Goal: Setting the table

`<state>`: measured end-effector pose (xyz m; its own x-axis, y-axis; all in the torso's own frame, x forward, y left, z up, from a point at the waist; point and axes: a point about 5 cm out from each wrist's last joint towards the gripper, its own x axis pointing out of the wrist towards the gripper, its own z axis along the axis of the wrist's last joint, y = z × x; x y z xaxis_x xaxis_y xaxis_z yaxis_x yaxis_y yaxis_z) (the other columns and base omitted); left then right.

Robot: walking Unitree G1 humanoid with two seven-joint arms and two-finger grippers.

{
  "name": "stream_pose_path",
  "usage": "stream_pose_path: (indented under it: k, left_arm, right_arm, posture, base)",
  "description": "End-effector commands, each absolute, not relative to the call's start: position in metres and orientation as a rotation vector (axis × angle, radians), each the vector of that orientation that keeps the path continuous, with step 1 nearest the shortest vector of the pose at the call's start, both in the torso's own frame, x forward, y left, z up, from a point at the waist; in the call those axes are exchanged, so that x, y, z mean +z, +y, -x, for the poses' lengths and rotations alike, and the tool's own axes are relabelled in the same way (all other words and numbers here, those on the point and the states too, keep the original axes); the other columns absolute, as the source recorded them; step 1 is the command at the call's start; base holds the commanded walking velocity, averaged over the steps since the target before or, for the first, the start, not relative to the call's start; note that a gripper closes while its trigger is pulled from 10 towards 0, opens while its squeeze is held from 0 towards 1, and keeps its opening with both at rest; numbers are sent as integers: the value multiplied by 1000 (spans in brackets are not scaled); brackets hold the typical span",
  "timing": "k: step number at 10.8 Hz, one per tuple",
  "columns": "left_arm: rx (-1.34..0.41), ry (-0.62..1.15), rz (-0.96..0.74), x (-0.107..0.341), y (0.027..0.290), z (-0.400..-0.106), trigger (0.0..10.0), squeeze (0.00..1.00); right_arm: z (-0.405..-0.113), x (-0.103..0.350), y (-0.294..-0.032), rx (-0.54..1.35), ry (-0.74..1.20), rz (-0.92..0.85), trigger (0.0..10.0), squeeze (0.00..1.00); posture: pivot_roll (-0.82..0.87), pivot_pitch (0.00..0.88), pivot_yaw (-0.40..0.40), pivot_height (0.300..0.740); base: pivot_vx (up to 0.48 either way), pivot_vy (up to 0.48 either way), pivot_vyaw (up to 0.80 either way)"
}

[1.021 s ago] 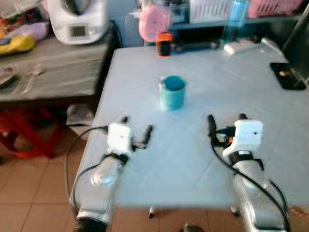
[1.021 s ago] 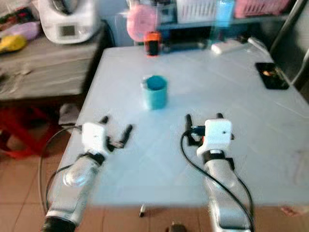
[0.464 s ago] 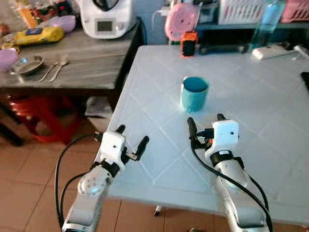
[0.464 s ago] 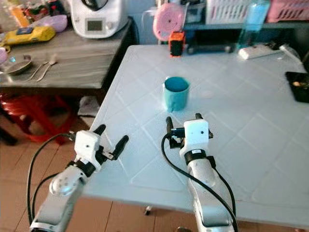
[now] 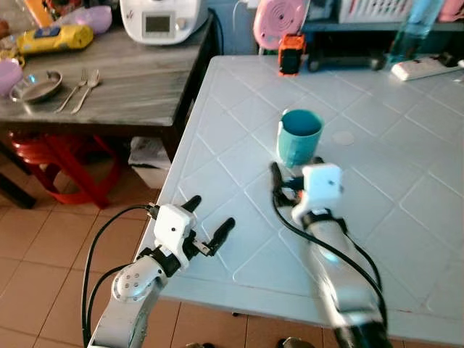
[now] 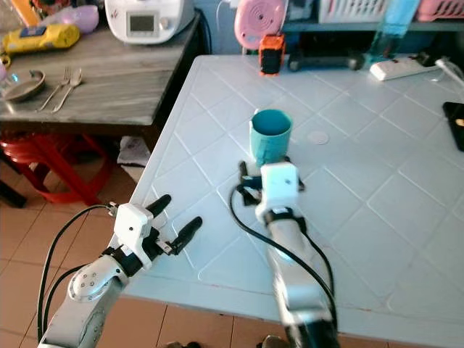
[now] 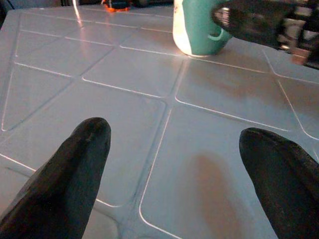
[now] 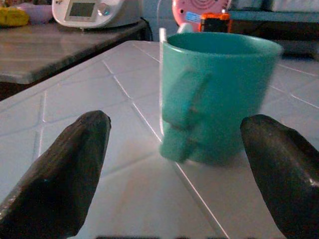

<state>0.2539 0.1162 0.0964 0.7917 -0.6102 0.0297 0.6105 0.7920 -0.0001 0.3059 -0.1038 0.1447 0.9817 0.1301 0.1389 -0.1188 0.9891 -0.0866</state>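
One teal mug (image 5: 299, 136) stands on the white table (image 5: 406, 217), nearer its left edge. Right gripper (image 8: 174, 149) sits just short of the mug, fingers spread, holding nothing. Left gripper (image 5: 210, 228) hovers at the table's near-left edge, fingers apart, empty.

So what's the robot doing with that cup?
The right gripper is open, right in front of the teal mug on the white table, its fingers either side but not touching. The mug's handle faces it. The left gripper hovers open near the table's edge.
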Motion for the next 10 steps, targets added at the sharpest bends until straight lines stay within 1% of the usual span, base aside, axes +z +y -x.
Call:
stream_pose_path:
  k: [1,2,4,10]
  left_arm:
    - [-672,-16,4,95,117,-251,10000,0]
    - [-682,-13,12,94,115,-251,10000,0]
    - [-697,-13,20,93,112,-250,10000,0]
    - [-709,-6,22,89,111,-249,10000,0]
  right_arm:
    - [-309,146,-95,132,-150,68,10000,0]
    - [-315,147,-92,129,-150,68,10000,0]
    - [-321,149,-98,73,-152,85,10000,0]
    - [-316,146,-141,-102,-138,132,10000,0]
  posture:
    - [-78,152,98,740]
    - [-81,153,95,740]
    - [-86,150,89,740]
    - [-106,154,99,740]
  base:
    - [0,0,0]
    - [0,0,0]
    - [0,0,0]
    - [0,0,0]
